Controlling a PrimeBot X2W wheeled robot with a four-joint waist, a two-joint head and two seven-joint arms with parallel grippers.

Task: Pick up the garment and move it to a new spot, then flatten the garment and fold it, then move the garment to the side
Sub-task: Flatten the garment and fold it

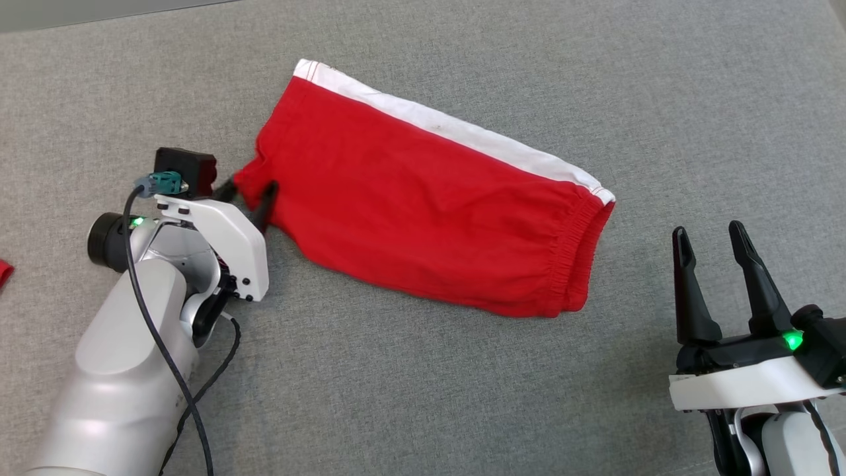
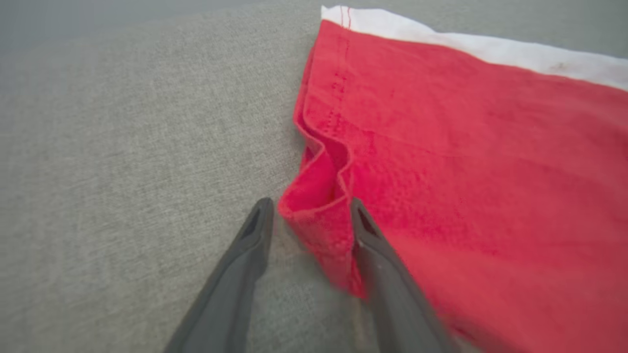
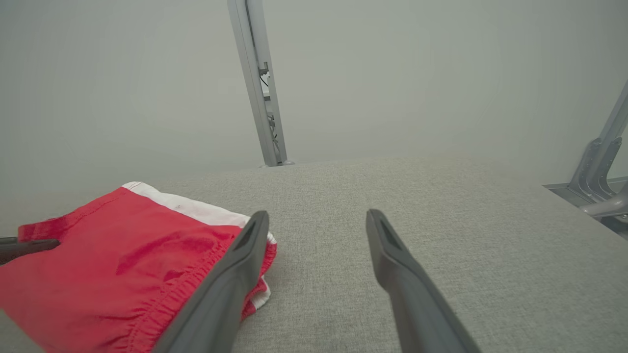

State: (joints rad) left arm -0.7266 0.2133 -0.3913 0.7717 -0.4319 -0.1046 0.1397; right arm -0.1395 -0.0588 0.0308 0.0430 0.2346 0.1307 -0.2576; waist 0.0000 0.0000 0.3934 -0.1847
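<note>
Where the garment (image 1: 423, 198) ends, left end effector (image 1: 248, 196) straddles its corner

Grey woven fabric surface (image 1: 423, 396), red shorts (image 1: 423, 218) lying flat and slanted across its middle, white side band (image 1: 462, 132) along their far edge, gathered elastic waistband (image 1: 581, 258) toward the right, small red scrap (image 1: 4, 272) at the left edge

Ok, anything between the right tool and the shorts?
No: in the head view, bare grey surface lies between the right tool and the red shorts.

A metal post (image 3: 257, 83) stands behind the grey surface (image 1: 423, 396).
</note>
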